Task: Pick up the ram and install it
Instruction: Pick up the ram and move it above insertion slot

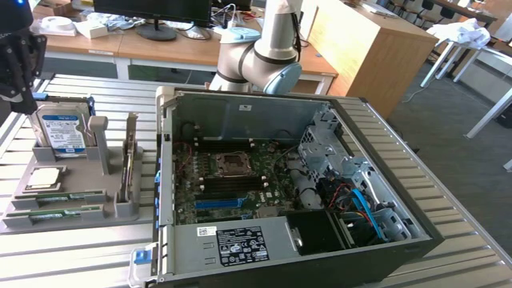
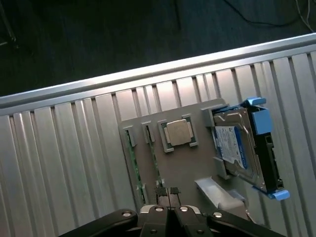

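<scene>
Two ram sticks (image 1: 60, 196) lie edge-up in the slots of a grey holder tray (image 1: 80, 217) at the exterior view's left. The wrist view shows them as thin green strips (image 2: 132, 158) beside the square silver processor (image 2: 177, 132). My gripper (image 1: 20, 103) hangs high above the tray, near the ram sticks and processor. In the wrist view its fingertips (image 2: 168, 192) are pressed together, shut on nothing, well above the sticks. The open computer case (image 1: 240, 114) lies on the table with its motherboard (image 1: 236, 180) exposed.
An upright card (image 1: 128, 162) stands in the holder tray next to the case wall. The blue-framed hard drive (image 2: 242, 148) stands at the tray's end. The ribbed metal table (image 1: 72, 252) carries everything. Desks and a monitor (image 1: 152, 12) stand behind.
</scene>
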Robot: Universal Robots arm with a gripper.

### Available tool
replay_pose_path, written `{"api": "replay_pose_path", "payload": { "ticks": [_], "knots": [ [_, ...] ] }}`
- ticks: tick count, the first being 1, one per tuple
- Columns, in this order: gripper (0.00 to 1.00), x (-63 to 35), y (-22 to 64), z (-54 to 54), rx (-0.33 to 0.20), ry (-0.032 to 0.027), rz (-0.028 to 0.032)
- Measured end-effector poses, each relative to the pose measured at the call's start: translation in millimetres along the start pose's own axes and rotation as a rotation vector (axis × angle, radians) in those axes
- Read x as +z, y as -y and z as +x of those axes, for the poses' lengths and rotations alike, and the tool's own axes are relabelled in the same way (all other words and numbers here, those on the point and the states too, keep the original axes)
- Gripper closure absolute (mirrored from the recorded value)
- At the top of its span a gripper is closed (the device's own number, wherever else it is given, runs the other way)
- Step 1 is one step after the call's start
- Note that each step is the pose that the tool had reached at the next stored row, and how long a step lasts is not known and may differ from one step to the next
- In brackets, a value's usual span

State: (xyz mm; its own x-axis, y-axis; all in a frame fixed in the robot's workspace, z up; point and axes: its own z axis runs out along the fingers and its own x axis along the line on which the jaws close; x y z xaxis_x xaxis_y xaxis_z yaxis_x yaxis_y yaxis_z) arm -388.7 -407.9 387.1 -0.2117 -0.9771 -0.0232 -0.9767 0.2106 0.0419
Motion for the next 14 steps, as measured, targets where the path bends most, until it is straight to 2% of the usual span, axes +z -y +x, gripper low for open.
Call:
{"api": "replay_pose_path", "payload": {
  "ticks": [14],
  "knots": [
    [0.9, 0.7, 0.0, 0.0, -0.249, -0.0104, -0.0057]
  ]
}}
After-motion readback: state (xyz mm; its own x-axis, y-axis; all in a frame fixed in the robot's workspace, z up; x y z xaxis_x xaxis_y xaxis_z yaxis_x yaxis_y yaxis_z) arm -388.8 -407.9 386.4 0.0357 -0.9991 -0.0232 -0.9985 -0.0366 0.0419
